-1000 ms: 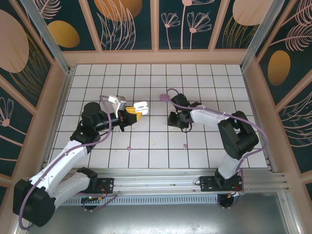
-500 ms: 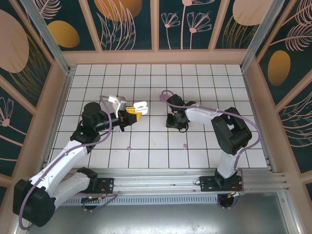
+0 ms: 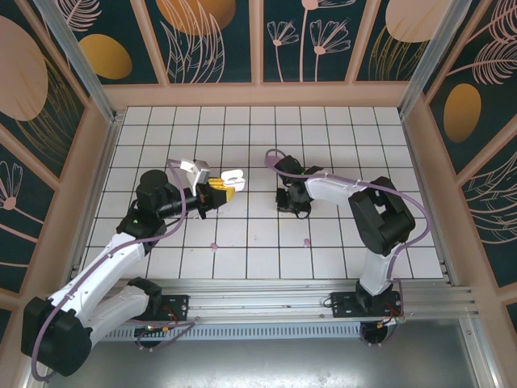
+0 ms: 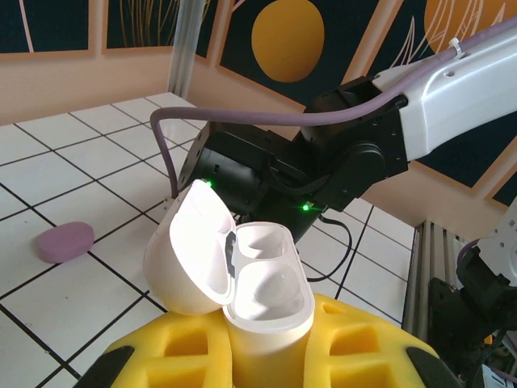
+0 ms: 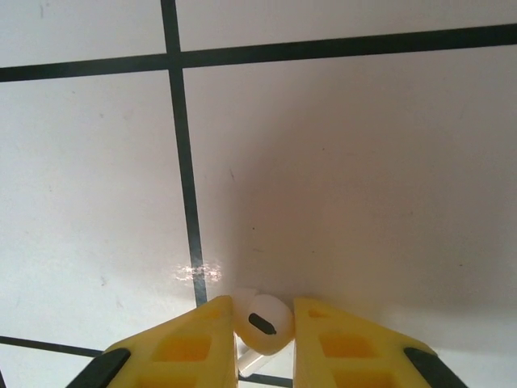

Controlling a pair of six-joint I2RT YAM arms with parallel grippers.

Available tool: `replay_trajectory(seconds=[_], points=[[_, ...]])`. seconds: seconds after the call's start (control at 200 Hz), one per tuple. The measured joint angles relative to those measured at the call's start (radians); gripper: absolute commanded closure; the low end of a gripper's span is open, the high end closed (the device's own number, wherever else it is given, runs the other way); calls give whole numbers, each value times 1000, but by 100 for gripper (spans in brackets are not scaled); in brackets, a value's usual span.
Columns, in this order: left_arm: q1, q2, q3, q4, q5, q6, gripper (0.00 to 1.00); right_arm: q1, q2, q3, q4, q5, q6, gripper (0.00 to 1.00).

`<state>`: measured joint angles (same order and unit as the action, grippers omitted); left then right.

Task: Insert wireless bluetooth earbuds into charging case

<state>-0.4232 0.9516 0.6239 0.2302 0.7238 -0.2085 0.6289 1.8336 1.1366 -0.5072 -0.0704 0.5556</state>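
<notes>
White case (image 4: pixel 262 283), lid open and wells seemingly empty, is sitting clamped in the left gripper (image 3: pixel 212 194). Right gripper (image 3: pixel 289 200), at its 4 o'clock, is pinching an earbud (image 5: pixel 260 322) on the table (image 5: pixel 363 162); insertion is pending.

Top external: high, behind near edge, looking down over whole table (image 3: pixel 323 129), distant. Left wrist: low, close behind charging case (image 4: pixel 266 291), facing right toward right arm (image 4: pixel 452 89), shared with top view. Right wrist: very close, straight down on tile, earbud (image 5: pixel 262 322).
</notes>
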Motion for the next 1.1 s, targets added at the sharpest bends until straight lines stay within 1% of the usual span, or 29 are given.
replay_trajectory(seconds=[0.12,0.245,0.626,0.911,1.096], points=[[0,0,0,0,0,6,100,12,0,10,-14,27,-4,83],[0,0,0,0,0,7,100,33,-19,19,-32,82,-8,84],[0,33,0,2,0,6,100,109,-158,79,-59,264,-34,86],[0,66,-3,68,1,-5,100,222,-301,153,-71,420,-95,86],[0,102,-3,100,0,-10,100,291,-405,182,-29,475,-175,85]])
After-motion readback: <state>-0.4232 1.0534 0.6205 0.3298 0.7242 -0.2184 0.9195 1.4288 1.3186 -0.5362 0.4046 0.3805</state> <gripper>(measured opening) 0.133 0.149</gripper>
